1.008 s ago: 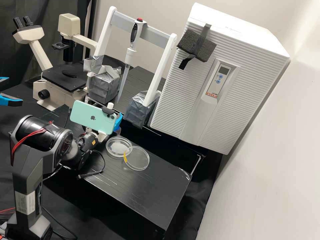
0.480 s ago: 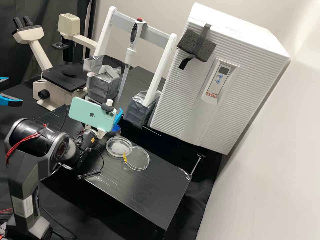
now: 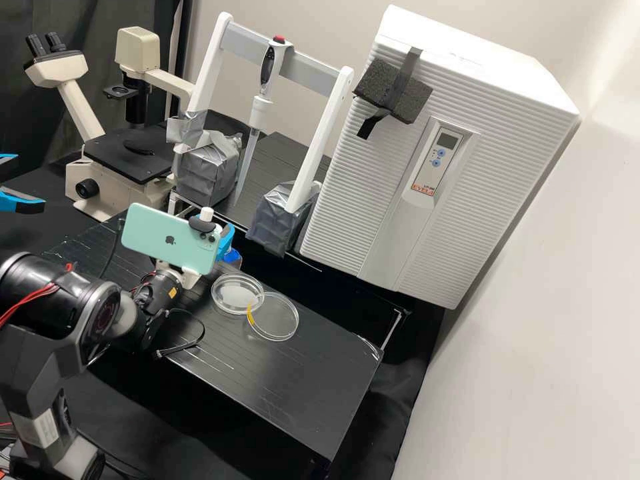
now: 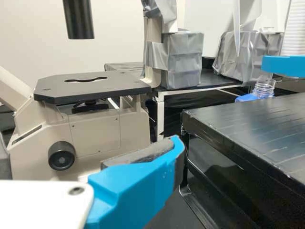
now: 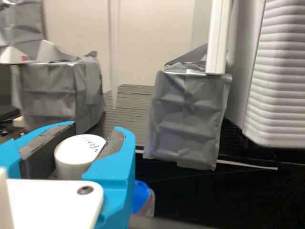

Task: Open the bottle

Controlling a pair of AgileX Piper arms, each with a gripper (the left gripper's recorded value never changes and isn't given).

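Carefully, I am clenching my right gripper [image 5: 81, 140] on the small white round cap [image 5: 79, 151], and I judge I should be carrying it aside to the left, now that it is off the clear plastic bottle [image 4: 264, 88] standing just below, beside the black ribbed bench [image 3: 300, 380]; what the bottle holds I cannot tell. My left gripper [image 3: 30, 180] is hanging released, well apart. Two clear round petri dishes [image 3: 237, 293] are lying on the bench, one holding a whitish film.

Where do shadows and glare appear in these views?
High view: the white cabinet casts a soft shadow on the wall beside it. Left wrist view: the black bench top carries a pale sheen. Right wrist view: the white cap is evenly lit.
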